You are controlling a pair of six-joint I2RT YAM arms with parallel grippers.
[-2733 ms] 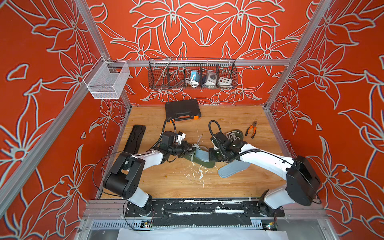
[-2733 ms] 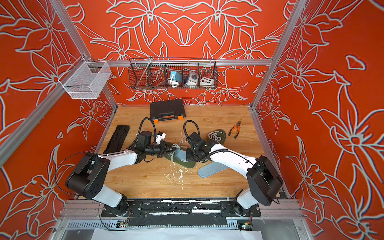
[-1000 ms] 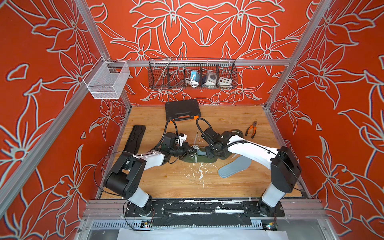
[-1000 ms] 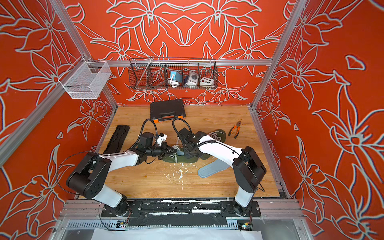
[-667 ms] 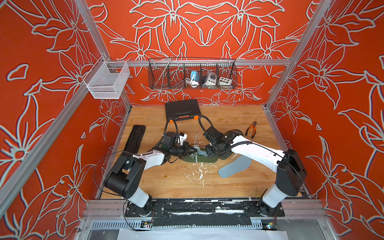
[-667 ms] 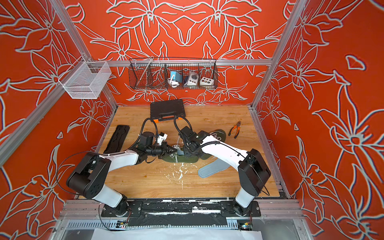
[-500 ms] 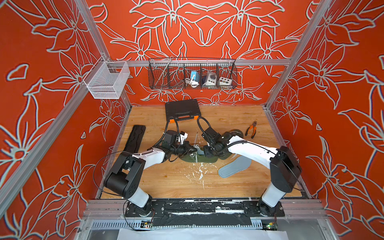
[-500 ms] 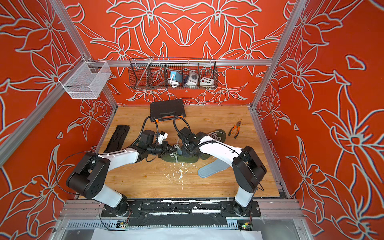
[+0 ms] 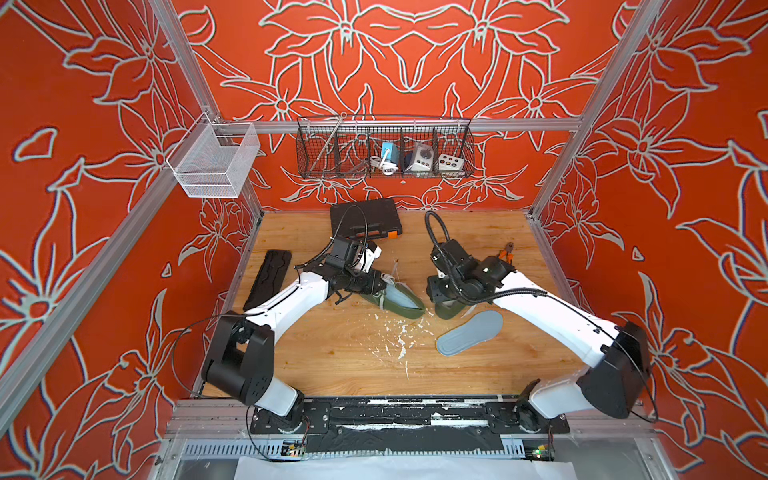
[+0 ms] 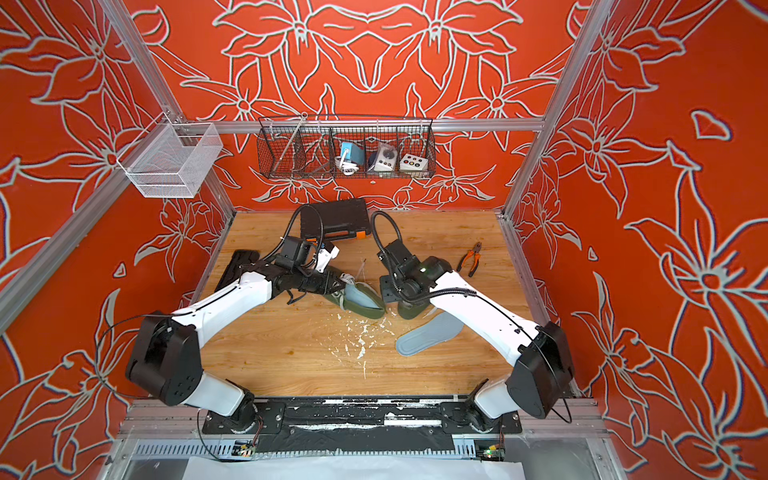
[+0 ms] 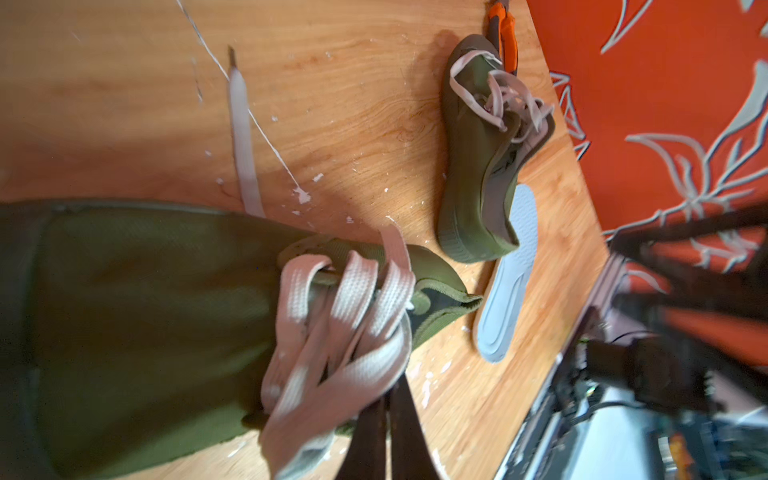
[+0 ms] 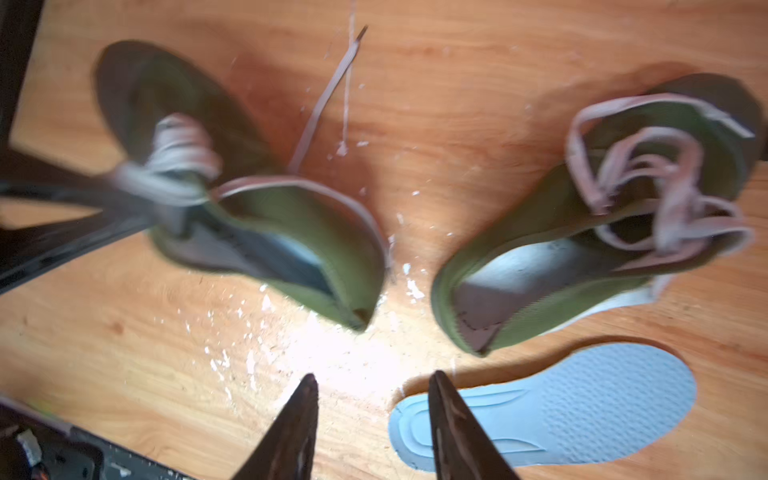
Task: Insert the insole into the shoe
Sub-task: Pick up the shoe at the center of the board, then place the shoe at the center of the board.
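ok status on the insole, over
left gripper shut on laces of first shoe. right gripper open, empty, above the table. loose insole flat beside second shoe, untouched. only white flecks nearby.

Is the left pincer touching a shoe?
Touching. The left wrist view shows the left pincer shut on the shoe at its laces.

My left arm (image 9: 291, 299) and right arm (image 9: 552, 320) wear white shells between black joints, with bulky black shoulder housings. A ribbed black cable (image 9: 427, 227) loops above each wrist. My fingers (image 12: 291, 436) are dark, tapering wedges.
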